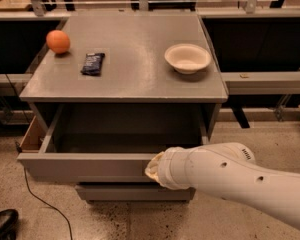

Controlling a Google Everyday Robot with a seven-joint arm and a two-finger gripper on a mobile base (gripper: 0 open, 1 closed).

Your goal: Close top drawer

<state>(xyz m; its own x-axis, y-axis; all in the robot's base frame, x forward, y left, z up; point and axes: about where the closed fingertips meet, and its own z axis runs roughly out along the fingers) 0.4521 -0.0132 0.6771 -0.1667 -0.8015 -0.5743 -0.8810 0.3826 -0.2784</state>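
The top drawer is pulled out wide from the grey cabinet. Its plain grey front panel faces me and its grey inside looks empty. My white arm reaches in from the lower right. Its end, the gripper, sits against the right half of the drawer's front panel, at the top edge. The arm partly covers the fingers. A lower drawer front shows beneath.
On the cabinet top lie an orange at the back left, a dark packet beside it, and a white bowl at the right. Benches stand behind. A cable and a dark shoe lie on the speckled floor.
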